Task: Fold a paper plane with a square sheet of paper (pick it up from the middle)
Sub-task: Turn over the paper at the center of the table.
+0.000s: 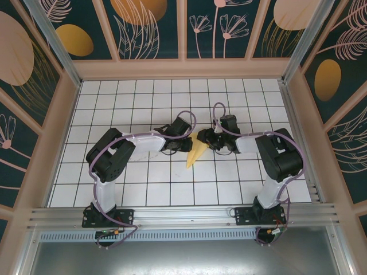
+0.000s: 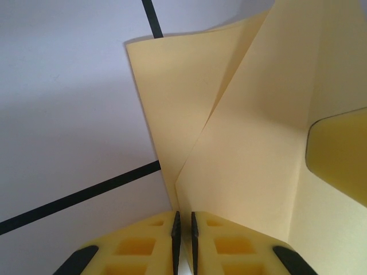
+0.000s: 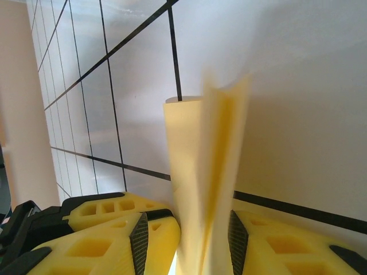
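Observation:
The yellow sheet of paper (image 1: pixel 195 154) is folded into a slim pointed shape and sits mid-table between both arms. My left gripper (image 1: pixel 188 143) comes at it from the left. In the left wrist view that gripper (image 2: pixel 183 232) is slightly open around a folded edge of the paper (image 2: pixel 246 126), whose flaps rise above the jaws. My right gripper (image 1: pixel 206 140) meets it from the right. In the right wrist view its jaws (image 3: pixel 189 235) stand apart, with the upright, blurred fold of paper (image 3: pixel 200 160) between them and a gap on the left side.
White tiles with black grid lines (image 1: pixel 229 97) cover the table, ringed by a low beige wall (image 1: pixel 63 114). A yellow finger of the right gripper (image 2: pixel 338 152) shows at the right edge of the left wrist view, against the paper.

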Controlling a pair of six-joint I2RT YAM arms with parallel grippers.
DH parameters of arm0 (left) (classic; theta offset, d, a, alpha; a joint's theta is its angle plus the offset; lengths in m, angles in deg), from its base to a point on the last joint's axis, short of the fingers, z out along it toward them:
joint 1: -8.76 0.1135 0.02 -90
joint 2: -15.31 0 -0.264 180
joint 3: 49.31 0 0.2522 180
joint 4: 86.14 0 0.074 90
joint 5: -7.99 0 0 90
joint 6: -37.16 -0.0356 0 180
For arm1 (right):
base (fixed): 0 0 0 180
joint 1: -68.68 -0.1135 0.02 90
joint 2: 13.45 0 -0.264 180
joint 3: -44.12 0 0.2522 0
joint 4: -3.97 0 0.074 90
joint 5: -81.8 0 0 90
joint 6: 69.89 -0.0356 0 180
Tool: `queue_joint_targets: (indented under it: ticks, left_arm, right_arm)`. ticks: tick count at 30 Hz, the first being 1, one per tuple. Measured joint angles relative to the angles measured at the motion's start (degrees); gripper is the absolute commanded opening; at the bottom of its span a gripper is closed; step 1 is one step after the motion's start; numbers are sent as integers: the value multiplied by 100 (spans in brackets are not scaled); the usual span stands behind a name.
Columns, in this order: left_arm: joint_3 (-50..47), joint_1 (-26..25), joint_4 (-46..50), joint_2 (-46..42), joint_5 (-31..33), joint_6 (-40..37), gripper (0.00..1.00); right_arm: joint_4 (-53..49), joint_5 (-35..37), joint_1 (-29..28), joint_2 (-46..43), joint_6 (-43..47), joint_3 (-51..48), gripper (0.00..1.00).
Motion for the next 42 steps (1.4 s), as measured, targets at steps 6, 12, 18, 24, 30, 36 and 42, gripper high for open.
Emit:
queue_joint_targets:
  ticks: [6,12,18,24,30,36,42]
  left_arm:
    - [-2,0,0,-2,0,0,17]
    - [-2,0,0,-2,0,0,17]
    - [-2,0,0,-4,-2,0,17]
    - [-2,0,-4,-7,-20,2,18]
    - [-22,0,-20,-22,-22,2,18]
    - [-144,7,-153,-81,-39,31,19]
    - [-205,11,-190,-138,-68,72,19]
  right_arm:
    - [83,-17,-2,-20,-9,-50,43]
    - [201,-13,-83,-190,-190,-319,41]
    - [374,-13,-157,-184,-306,-332,36]
    - [546,-13,-219,-26,-363,-319,33]
    - [601,-13,-319,179,-444,-282,24]
    - [649,-13,-337,273,-459,-177,21]
    - [649,0,-348,297,-439,-116,13]
